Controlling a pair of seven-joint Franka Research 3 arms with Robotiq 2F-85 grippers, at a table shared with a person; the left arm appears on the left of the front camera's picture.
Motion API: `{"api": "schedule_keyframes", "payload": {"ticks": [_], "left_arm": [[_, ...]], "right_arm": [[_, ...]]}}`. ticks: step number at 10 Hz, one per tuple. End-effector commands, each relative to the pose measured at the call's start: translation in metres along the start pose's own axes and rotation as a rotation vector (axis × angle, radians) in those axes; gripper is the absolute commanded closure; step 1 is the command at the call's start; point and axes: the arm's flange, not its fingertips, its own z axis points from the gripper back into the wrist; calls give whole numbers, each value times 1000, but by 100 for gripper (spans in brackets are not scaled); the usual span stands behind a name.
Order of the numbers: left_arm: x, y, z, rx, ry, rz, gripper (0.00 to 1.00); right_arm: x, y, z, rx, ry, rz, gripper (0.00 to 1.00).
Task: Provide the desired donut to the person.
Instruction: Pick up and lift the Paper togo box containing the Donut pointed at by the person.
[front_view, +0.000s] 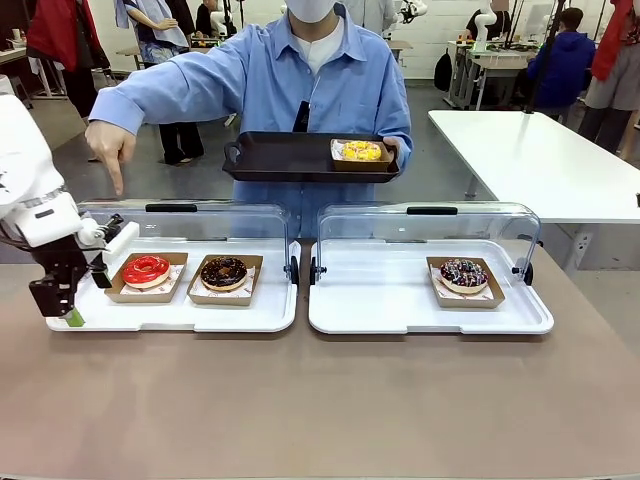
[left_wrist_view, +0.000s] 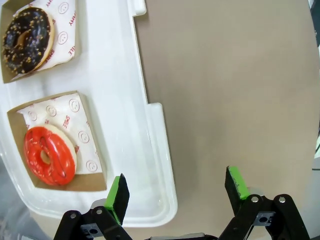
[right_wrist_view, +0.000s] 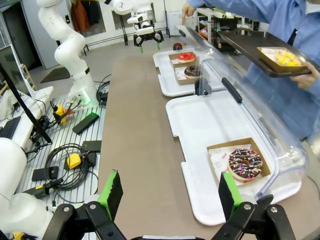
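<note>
The person (front_view: 320, 75) in a light blue shirt holds a black tray (front_view: 285, 158) carrying a boxed yellow donut (front_view: 360, 151). Their other hand (front_view: 112, 150) points a finger down over the red-glazed donut (front_view: 146, 270). That red donut (left_wrist_view: 49, 155) lies in a cardboard box beside a chocolate donut (front_view: 223, 272) on the left white tray (front_view: 180, 312). My left gripper (left_wrist_view: 177, 189) is open above the tray's corner and the table, holding nothing; it hangs at the tray's left end (front_view: 78, 300). A sprinkled chocolate donut (right_wrist_view: 245, 164) lies on the right tray. My right gripper (right_wrist_view: 170, 194) is open and empty, back from that tray.
Clear hinged lids (front_view: 425, 225) stand open behind both white trays (front_view: 430, 318). The brown tabletop (front_view: 320, 400) stretches in front. A white table (front_view: 540, 150) stands at the back right. Cables and gear (right_wrist_view: 65, 160) lie on a metal platform beside the table.
</note>
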Motion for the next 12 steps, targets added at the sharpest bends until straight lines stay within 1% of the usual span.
{"api": "schedule_keyframes", "payload": {"ticks": [1,4,6,12], "left_arm": [[5,21,-13,17,59,-9,0],[-2,41,-28,55,95,-33,0],[-10,53,-33,62,100,-32,0],[-16,63,-47,38,87,-26,0]], "right_arm": [[-2,1,-1,-3,13,-1,0],[-2,1,-1,-3,13,-1,0],[-2,1,-1,-3,13,-1,0],[-2,1,-1,-3,13,-1,0]]}}
